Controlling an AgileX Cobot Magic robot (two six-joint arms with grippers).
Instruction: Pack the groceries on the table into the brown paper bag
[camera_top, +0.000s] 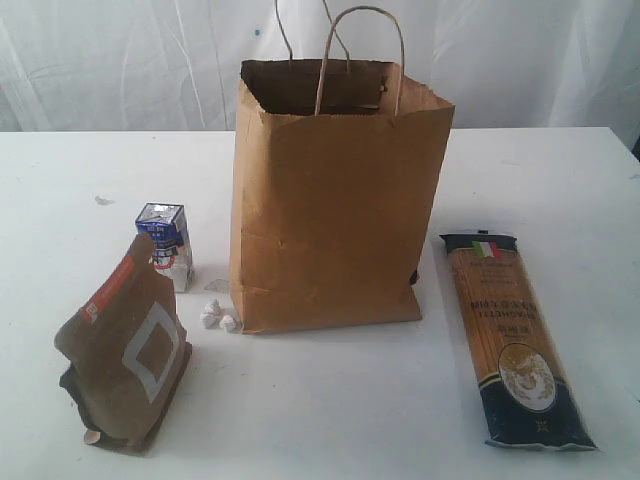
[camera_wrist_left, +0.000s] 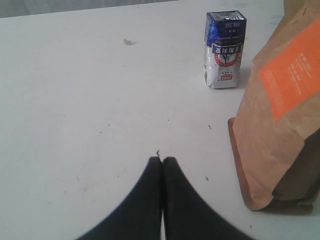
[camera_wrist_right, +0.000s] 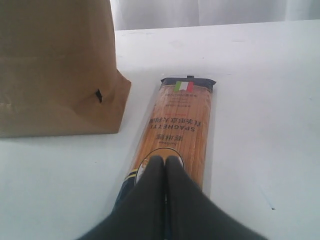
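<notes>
The brown paper bag (camera_top: 335, 200) stands upright and open-topped in the middle of the white table (camera_top: 560, 170); one side and corner of the bag (camera_wrist_right: 55, 70) show in the right wrist view. To its left stand a small blue-white carton (camera_top: 166, 245) (camera_wrist_left: 224, 50) and, nearer the front, a brown pouch with an orange label (camera_top: 130, 345) (camera_wrist_left: 282, 115). A long pasta pack (camera_top: 512, 335) (camera_wrist_right: 177, 125) lies flat to the bag's right. My left gripper (camera_wrist_left: 162, 160) is shut and empty over bare table beside the pouch. My right gripper (camera_wrist_right: 166, 159) is shut, empty, over the pasta pack's near end. Neither arm shows in the exterior view.
A few small white lumps (camera_top: 216, 316) lie at the bag's front left corner. A small mark (camera_top: 103, 200) sits on the tabletop at the far left. White sheeting (camera_top: 120, 60) hangs behind the table.
</notes>
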